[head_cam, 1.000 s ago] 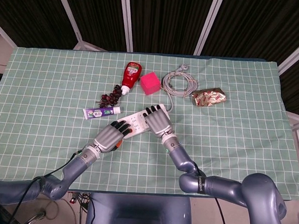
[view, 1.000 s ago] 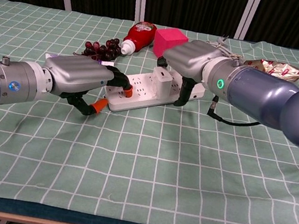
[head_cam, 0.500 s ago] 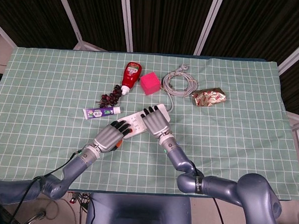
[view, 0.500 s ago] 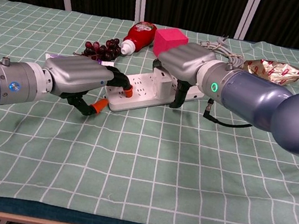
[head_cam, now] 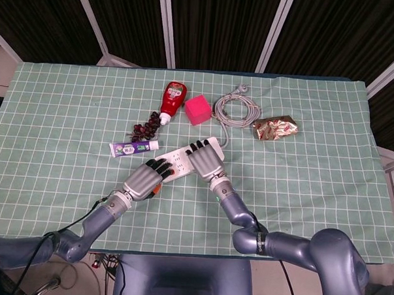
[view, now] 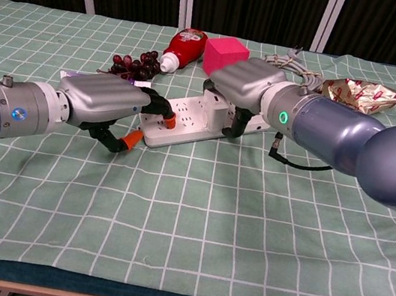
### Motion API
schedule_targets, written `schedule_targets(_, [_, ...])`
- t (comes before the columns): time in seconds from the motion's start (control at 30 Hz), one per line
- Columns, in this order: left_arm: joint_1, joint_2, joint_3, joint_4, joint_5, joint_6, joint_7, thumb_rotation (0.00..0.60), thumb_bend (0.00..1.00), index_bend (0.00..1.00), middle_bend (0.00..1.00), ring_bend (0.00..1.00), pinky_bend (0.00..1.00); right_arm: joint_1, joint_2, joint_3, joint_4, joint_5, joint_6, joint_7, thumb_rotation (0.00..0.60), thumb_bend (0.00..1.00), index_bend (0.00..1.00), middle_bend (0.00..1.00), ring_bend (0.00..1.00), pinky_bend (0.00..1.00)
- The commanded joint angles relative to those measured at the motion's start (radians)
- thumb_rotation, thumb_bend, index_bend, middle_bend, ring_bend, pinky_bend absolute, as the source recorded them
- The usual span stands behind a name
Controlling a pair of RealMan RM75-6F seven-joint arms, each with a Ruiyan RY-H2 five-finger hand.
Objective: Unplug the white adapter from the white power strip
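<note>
— Where was the power strip (view: 191,119)?

— It lay near the middle of the green checked tablecloth (head_cam: 67,116), slanting from near left to far right, between the two hands. From the head view it showed as a white bar (head_cam: 181,160) partly covered by both hands.

— And the adapter (view: 217,104)?

— It was still plugged into the strip near its middle, standing up from the top face. Only a small white part of it showed in the chest view, under the right hand.

— What was the right hand (view: 248,84) doing?

— It was arched over the adapter, palm down, with dark fingers (view: 234,121) reaching down on the near side of the strip. The fingers were curled around the adapter, but whether they actually gripped it I could not tell, since the hand hid the contact.

— And the left hand (view: 107,99)?

— It rested on the near left end of the strip, fingers bent, with the orange-tipped fingertips (view: 168,120) pressing on the strip's top. It held the strip down rather than grasping it.

— What else was on the table?

— Beyond the strip were a red ketchup bottle (head_cam: 173,97) lying on its side, a pink cube (head_cam: 198,109) just right of it, a bunch of dark grapes (head_cam: 145,127), and a toothpaste tube (head_cam: 134,147) left of the strip. A coiled grey cable (head_cam: 236,111) sat at the far right, with a shiny foil packet (head_cam: 275,128) to its right.
</note>
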Motion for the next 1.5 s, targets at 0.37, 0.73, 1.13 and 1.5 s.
schedule_targets(0.37, [0.0, -0.009, 0.002, 0.004, 0.002, -0.004, -0.01, 0.6, 0.6, 0.25, 0.17, 0.07, 0.22, -0.001, 0.024, 0.007, -0.067, -0.01, 0.034, -0.004, 0.6, 0.64, 0.6, 0.26, 0.22, 0.28])
schedule_targets(0.73, [0.0, -0.009, 0.002, -0.002, -0.001, 0.0, -0.004, 0.6, 0.6, 0.25, 0.17, 0.07, 0.22, -0.003, 0.055, 0.01, -0.115, 0.0, 0.064, -0.023, 0.6, 0.64, 0.66, 0.27, 0.23, 0.28])
schedule_targets(1.13, [0.002, -0.004, 0.003, -0.012, -0.007, 0.004, 0.002, 0.6, 0.6, 0.25, 0.17, 0.07, 0.22, -0.003, 0.068, 0.016, -0.15, -0.005, 0.1, -0.031, 0.6, 0.66, 0.71, 0.28, 0.24, 0.28])
schedule_targets(1.5, [0.003, 0.006, -0.016, -0.034, 0.004, 0.032, -0.006, 0.6, 0.6, 0.26, 0.17, 0.07, 0.22, -0.001, 0.147, 0.049, -0.269, -0.018, 0.183, -0.086, 0.6, 0.66, 0.72, 0.28, 0.24, 0.28])
